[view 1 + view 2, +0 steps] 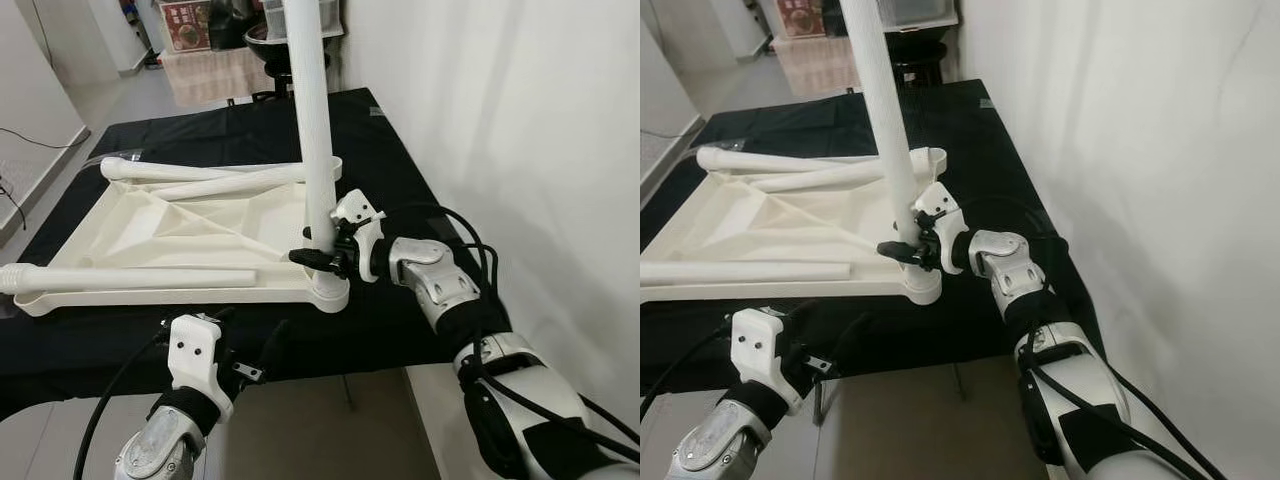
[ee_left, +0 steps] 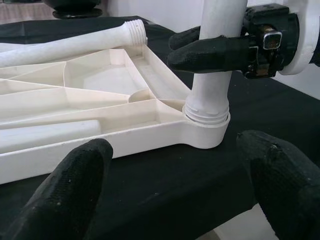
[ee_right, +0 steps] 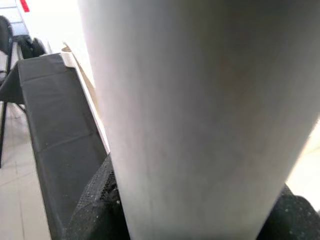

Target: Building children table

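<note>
Nearest, the left gripper (image 1: 250,350) hovers at the edge of the black cloth (image 1: 400,190), fingers spread and empty — apparently in reserve. Beyond it, the right gripper (image 1: 318,255) is clenched around the upright leg (image 1: 315,130) low down, just above the corner socket (image 2: 206,125) of the upside-down tabletop (image 1: 180,235), likely to twist the thread home. Three loose legs (image 1: 140,278) lie on the tabletop — farther off, a chair (image 1: 275,50).

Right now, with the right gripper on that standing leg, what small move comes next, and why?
Probably keep twisting the upright leg with the right gripper: thread rings are visible above the corner socket, so it looks not fully seated. The left gripper hangs open, off the tabletop.
</note>
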Controlling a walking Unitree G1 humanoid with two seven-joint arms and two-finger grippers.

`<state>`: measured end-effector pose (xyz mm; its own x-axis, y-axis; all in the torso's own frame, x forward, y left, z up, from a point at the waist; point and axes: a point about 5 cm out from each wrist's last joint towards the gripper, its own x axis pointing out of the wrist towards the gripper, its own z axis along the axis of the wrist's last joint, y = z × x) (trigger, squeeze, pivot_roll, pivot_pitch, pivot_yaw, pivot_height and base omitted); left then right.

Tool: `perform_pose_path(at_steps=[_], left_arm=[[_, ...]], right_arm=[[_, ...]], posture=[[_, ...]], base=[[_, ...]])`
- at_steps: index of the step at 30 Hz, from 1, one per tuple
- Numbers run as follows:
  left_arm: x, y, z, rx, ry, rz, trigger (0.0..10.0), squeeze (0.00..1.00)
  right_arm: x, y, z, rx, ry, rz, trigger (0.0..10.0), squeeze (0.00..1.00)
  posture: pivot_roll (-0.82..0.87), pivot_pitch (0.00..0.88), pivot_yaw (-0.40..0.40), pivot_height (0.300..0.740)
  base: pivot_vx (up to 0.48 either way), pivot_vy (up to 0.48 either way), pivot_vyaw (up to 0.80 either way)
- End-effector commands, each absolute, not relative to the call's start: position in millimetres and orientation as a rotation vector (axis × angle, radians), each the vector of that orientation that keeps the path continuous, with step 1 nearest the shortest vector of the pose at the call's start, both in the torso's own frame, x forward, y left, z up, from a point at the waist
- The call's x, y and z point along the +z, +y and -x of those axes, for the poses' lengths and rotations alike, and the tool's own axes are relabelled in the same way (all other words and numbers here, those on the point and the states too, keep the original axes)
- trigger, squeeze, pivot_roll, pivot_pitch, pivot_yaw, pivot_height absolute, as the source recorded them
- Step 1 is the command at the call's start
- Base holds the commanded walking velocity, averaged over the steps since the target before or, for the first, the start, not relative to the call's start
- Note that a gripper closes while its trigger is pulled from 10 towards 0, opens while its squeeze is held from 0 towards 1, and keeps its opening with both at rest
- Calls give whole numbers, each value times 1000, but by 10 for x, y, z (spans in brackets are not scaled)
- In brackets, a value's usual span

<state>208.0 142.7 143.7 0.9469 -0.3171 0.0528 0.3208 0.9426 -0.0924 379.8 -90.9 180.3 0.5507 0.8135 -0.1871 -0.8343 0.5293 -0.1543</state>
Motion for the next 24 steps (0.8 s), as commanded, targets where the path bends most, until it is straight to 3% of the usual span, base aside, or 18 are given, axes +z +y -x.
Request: perform_pose_path(at_steps=[1, 3, 4, 5, 6, 8, 13, 14, 20, 24], left_arm=[[1427, 1438, -2063, -325, -24, 95, 10000, 0], [1434, 1466, -2073, -326, -24, 101, 10000, 0], [1436, 1475, -2080, -326, -24, 104, 10000, 0], [1436, 1475, -2080, -326, -24, 104, 10000, 0], [1433, 1478, -2092, -326, -23, 104, 10000, 0], [1427, 1474, -2103, -327, -22, 104, 10000, 0], [1417, 1459, -2142, -340, -19, 101, 10000, 0], [1421, 1467, -2151, -330, -22, 95, 10000, 0], [1423, 1473, -2158, -322, -23, 92, 10000, 0], [1424, 1474, -2162, -326, -21, 92, 10000, 0]], right_arm=[[1630, -986, -3767, 805, 188, 175, 0, 0], [1375, -1090, -3532, 266, 259, 61, 0, 0], [1303, -995, -3319, 245, 262, 55, 0, 0], [1303, -995, -3319, 245, 262, 55, 0, 0], [1279, -812, -3177, 346, 236, 93, 0, 0], [1280, -696, -3143, 443, 227, 103, 0, 0], [1406, -680, -3398, 475, 160, 190, 0, 0], [1497, -665, -3511, 519, 136, 185, 10000, 957], [1589, -632, -3531, 593, 112, 151, 10000, 1000], [1740, -581, -3531, 768, 45, 148, 10000, 1000]], posture=[[-29, 100, 73, 740], [-39, 102, 80, 740], [-48, 108, 98, 740], [-48, 108, 98, 740], [-54, 103, 103, 740], [-61, 95, 101, 740], [-37, 80, 86, 740], [-32, 72, 92, 740], [-32, 74, 94, 740], [-35, 75, 99, 740]], base=[[0, 0, 0], [0, 0, 0], [0, 0, 0], [0, 0, 0], [0, 0, 0], [0, 0, 0], [0, 0, 0], [0, 0, 0], [0, 0, 0], [0, 0, 0]])
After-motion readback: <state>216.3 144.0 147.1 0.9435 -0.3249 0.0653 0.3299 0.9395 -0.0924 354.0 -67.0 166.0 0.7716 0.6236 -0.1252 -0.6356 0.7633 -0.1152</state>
